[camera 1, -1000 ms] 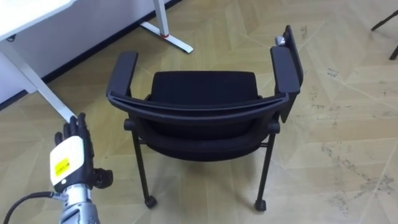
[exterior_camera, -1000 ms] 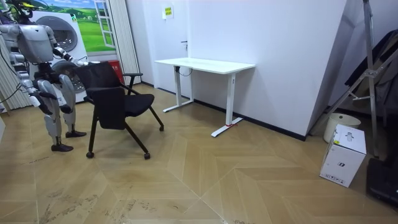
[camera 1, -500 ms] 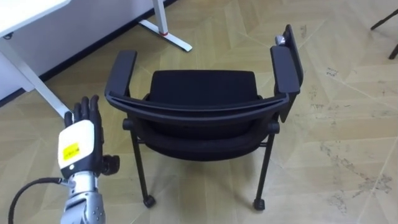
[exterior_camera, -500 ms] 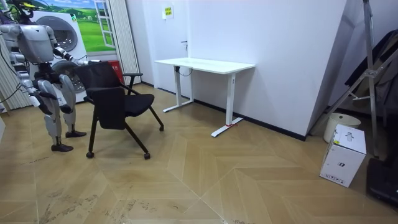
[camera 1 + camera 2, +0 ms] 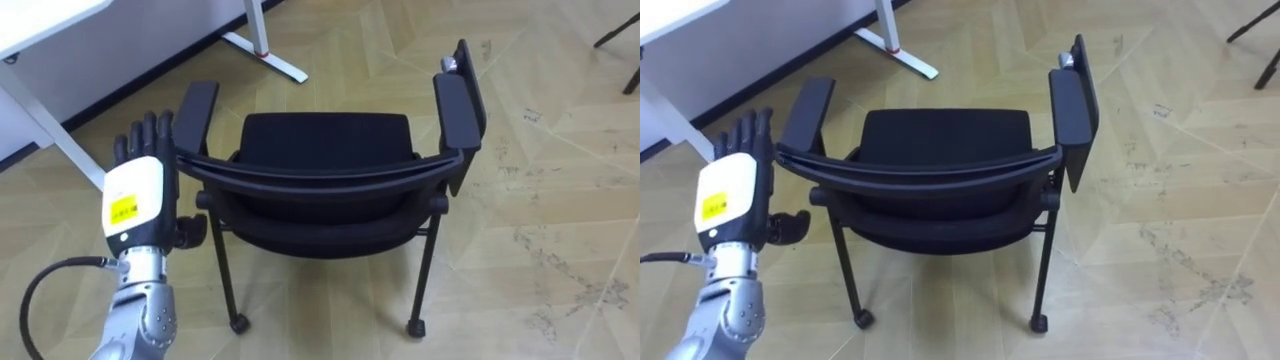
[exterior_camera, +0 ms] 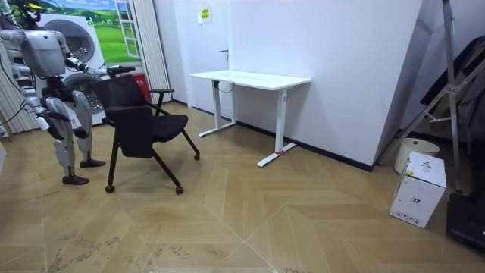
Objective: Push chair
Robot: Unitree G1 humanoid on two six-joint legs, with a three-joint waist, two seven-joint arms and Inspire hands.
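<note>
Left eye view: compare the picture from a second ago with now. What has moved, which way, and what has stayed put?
The left hand has risen and reached forward, open, to just beside the left armrest of the chair; it holds nothing. The chair, the desk and the robot's stance behind the chair are unchanged.
</note>
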